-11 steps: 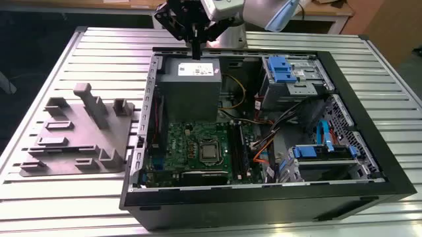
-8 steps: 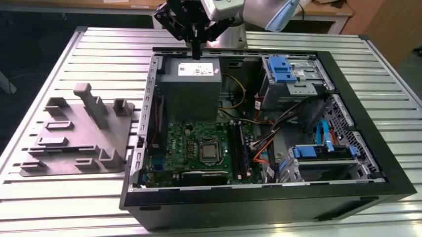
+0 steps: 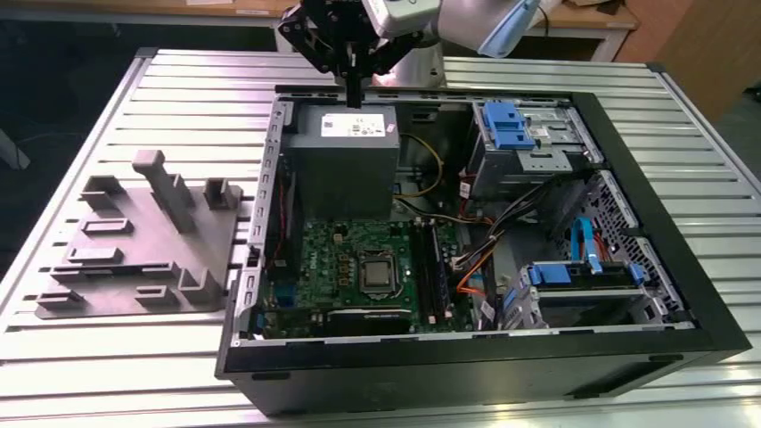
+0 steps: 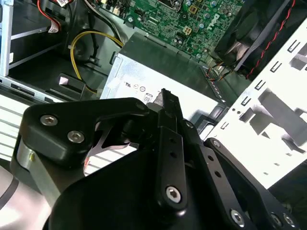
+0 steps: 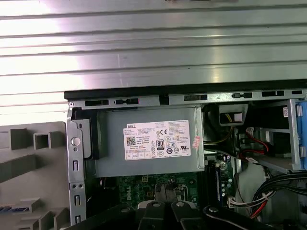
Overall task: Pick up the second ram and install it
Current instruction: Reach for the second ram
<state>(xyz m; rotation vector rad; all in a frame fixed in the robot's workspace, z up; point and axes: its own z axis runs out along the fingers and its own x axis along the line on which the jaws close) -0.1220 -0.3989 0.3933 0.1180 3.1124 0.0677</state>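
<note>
My gripper (image 3: 355, 100) hangs above the back edge of the open computer case (image 3: 476, 361), over the grey power supply (image 3: 345, 147). Its black fingers (image 4: 165, 124) are pressed together, and I see nothing held between them. In the second wrist view the gripper (image 4: 164, 93) (image 5: 169, 188) points over the power supply (image 5: 148, 143) towards the green motherboard (image 3: 345, 263). The long black memory slots (image 3: 437, 276) lie beside the processor socket. The second ram is partly in view in the grey fixture.
A grey moulded fixture (image 3: 131, 250) with upright posts and slots stands on the ribbed metal table at the exterior view's left. Inside the case are blue-latched drive cages (image 3: 523, 134), loose cables (image 3: 476, 259) and a fan (image 4: 249, 33).
</note>
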